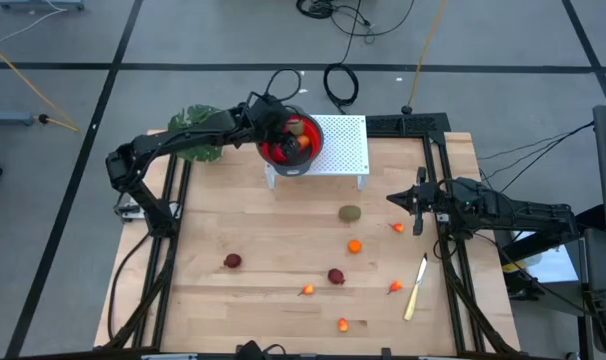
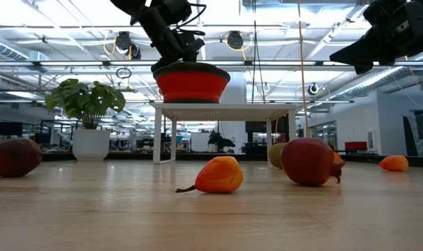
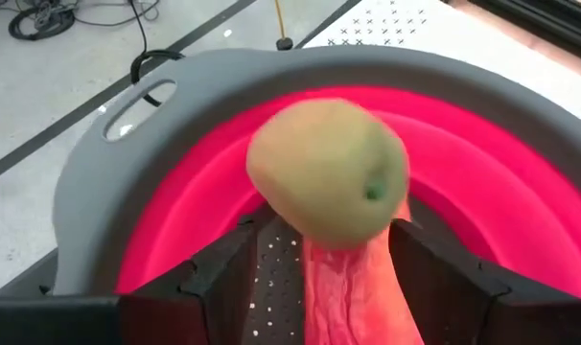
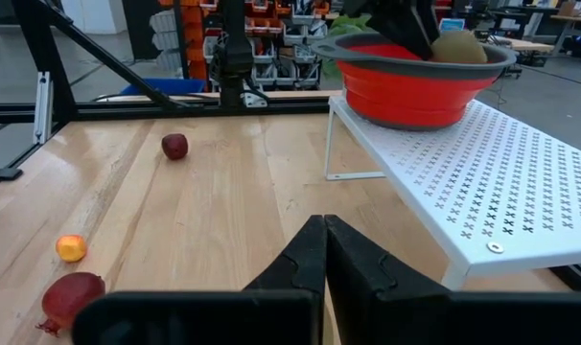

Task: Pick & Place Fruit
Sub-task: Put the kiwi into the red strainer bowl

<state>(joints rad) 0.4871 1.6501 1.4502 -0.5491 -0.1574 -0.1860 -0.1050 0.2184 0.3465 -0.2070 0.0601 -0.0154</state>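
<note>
Olive-brown fruit (image 3: 329,172) sits between the spread fingers of the left gripper (image 3: 319,259) over the red bowl (image 3: 482,182); right gripper (image 4: 324,244) closed.

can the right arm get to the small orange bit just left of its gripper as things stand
Probably yes. The right gripper, shut, hangs just beside the small orange bit, with bare table between them and nothing on top. It would have to open first. The knife lies well clear.

The left arm extends from the table's left edge, elbow bent. The left gripper (image 3: 319,278) points downward with its dark fingers (image 3: 223,278) parted. The right arm reaches in from the right edge. The right gripper (image 4: 325,251) has both fingers pressed together, holding nothing.
</note>
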